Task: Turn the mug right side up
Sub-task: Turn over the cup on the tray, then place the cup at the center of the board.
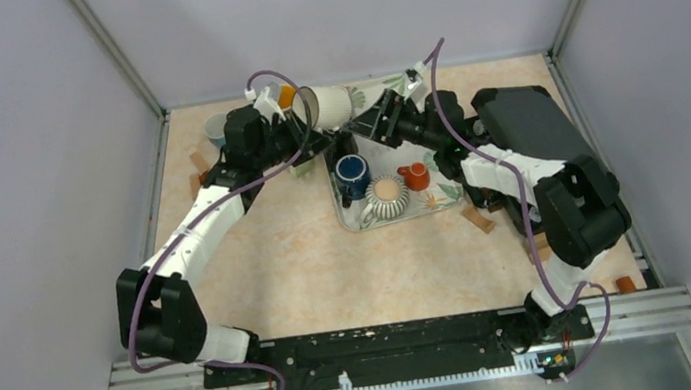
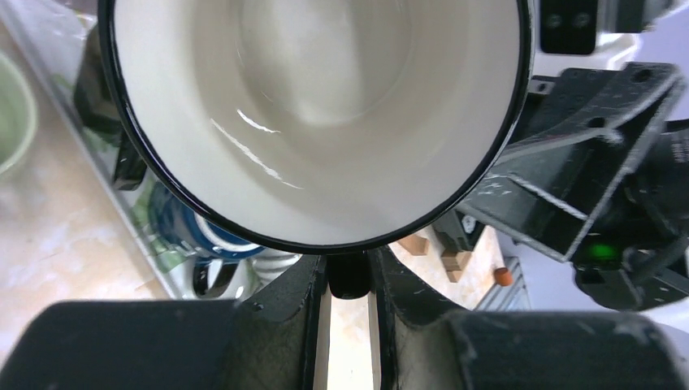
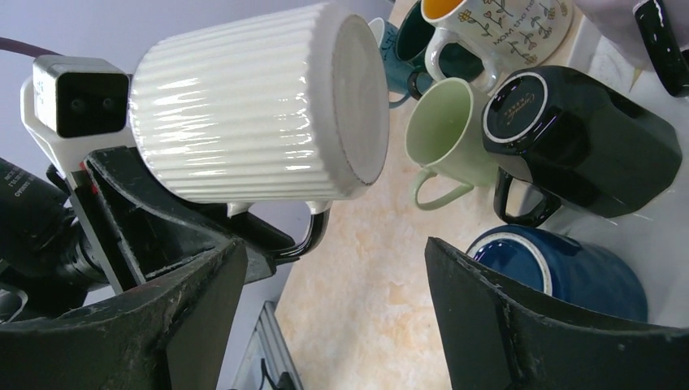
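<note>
Gripping the mug (image 1: pixel 330 104) by its handle (image 3: pixel 313 231) with the left gripper (image 2: pixel 349 286), fingers (image 2: pixel 301 325) pinched shut on either side of that dark handle. Holding it clear of the desk (image 1: pixel 281 274), up in the air over the far part, near the far end of the tray (image 1: pixel 438 200). Lying on its side there, neither upright nor upside down: white and ribbed, mouth toward the left wrist camera, flat base toward the right one. Showing a black rim and a glossy white inside in the left wrist view.

Standing wide open with the right gripper (image 3: pixel 335 272), jaws spread, close by the base of the mug yet apart from it. Facing the left gripper across the mug in the top view.

In the tray, seen from above: a blue mug (image 1: pixel 352 172) mouth down, a striped mug (image 1: pixel 387 198) beside it, a small red mug (image 1: pixel 414 177) to the right of both.

Beyond the held mug, in the right wrist view: a green mug (image 3: pixel 443 130) on the desk with its mouth to the camera, a black mug (image 3: pixel 585 138) showing its base, a floral mug (image 3: pixel 496 32) with a yellow inside at the top edge
</note>
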`<state>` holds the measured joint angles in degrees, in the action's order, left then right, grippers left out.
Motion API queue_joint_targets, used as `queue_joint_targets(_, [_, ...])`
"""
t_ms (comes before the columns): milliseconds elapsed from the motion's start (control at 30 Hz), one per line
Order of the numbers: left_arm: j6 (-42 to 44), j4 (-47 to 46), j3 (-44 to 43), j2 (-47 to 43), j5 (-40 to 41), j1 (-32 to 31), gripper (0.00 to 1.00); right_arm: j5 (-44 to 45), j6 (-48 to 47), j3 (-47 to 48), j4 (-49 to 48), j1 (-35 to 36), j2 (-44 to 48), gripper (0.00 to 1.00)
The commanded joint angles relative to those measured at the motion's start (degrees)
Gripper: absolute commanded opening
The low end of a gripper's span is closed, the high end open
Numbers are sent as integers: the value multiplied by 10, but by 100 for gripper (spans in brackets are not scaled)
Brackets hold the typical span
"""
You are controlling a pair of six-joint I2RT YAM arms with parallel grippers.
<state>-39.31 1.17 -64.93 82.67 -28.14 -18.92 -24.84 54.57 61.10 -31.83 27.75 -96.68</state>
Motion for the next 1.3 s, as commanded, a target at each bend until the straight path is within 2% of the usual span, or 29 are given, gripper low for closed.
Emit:
queue_joint_targets(0, [53, -7, -44, -56, 53, 1, 0, 11, -31, 9, 5, 11, 52, 82])
queue_joint_targets(400, [155, 205, -76, -117, 232, 16, 0, 41, -115, 6, 147, 13, 126, 92])
queue_joint_targets(533, [173, 232, -66, -121, 271, 35, 0, 45, -137, 4, 191, 13, 162, 95])
queue_joint_targets(767, [180, 227, -16, -116, 307, 69, 0, 62, -169, -30, 242, 12, 223, 97])
queue_joint_targets(1000, [189, 233, -3, -86, 349, 88, 0, 65, -181, -45, 267, 12, 249, 98])
queue_joint_targets(1267, [182, 199, 29, -57, 351, 104, 0, 65, -189, -53, 302, 12, 278, 98])
